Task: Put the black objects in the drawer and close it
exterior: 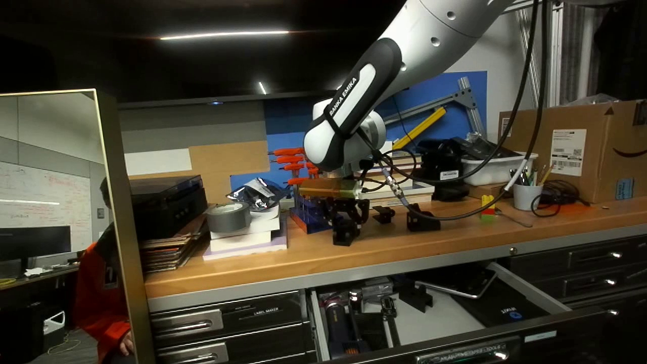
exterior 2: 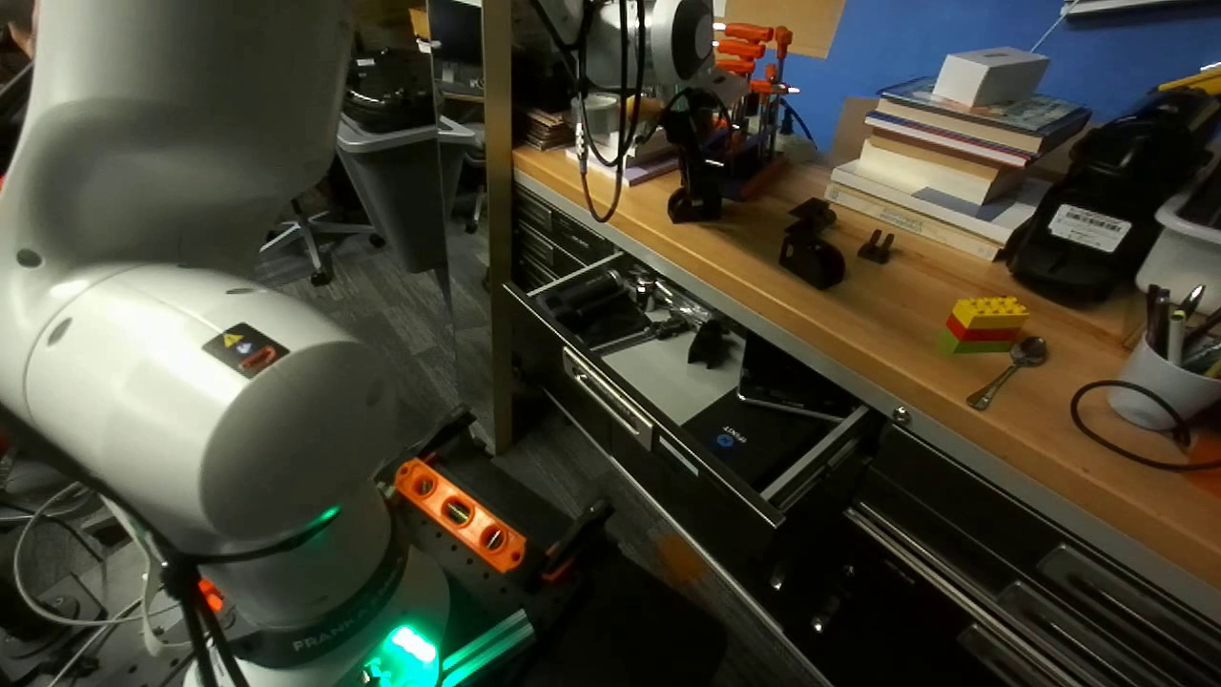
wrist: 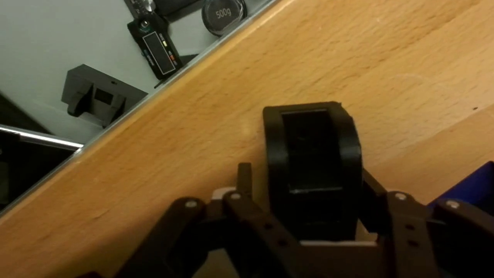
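Note:
A chunky black object (wrist: 312,154) stands on the wooden bench top between my gripper's fingers (wrist: 307,179). In the wrist view a gap shows beside the left finger, while the right finger is close against or touching it. The same object shows below the gripper in both exterior views (exterior: 345,233) (exterior 2: 694,204). Another black object (exterior: 423,221) (exterior 2: 811,256) and a smaller black piece (exterior: 384,215) (exterior 2: 876,246) stand on the bench. The drawer (exterior: 530,288) (exterior 2: 610,401) is pulled open below the bench edge. A black bracket (exterior: 415,297) (exterior 2: 708,343) (wrist: 102,96) lies inside it.
The drawer also holds calipers (wrist: 158,50), a 500g weight (wrist: 224,15) and a dark tablet (exterior: 462,280). A blue stand with orange-handled tools (exterior: 306,215) is beside the gripper. Books with a tape roll (exterior: 228,217), toy bricks (exterior 2: 987,324) and a spoon (exterior 2: 1011,367) lie on the bench.

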`<state>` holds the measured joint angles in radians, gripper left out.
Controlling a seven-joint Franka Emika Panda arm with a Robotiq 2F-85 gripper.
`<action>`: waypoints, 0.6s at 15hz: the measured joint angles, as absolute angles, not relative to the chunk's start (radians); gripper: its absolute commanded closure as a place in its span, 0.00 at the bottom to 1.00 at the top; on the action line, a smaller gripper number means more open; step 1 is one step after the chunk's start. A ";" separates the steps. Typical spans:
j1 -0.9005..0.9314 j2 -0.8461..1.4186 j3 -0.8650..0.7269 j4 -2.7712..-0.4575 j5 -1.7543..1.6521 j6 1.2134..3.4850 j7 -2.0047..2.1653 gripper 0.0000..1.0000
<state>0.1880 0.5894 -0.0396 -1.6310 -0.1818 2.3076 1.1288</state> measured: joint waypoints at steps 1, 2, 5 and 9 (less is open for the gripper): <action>0.188 0.592 -0.041 -1.631 -0.182 2.309 1.129 0.72; 0.188 0.594 -0.042 -1.631 -0.182 2.310 1.129 0.75; 0.188 0.594 -0.043 -1.630 -0.182 2.307 1.127 0.75; 0.188 0.574 -0.043 -1.643 -0.182 2.245 1.080 0.75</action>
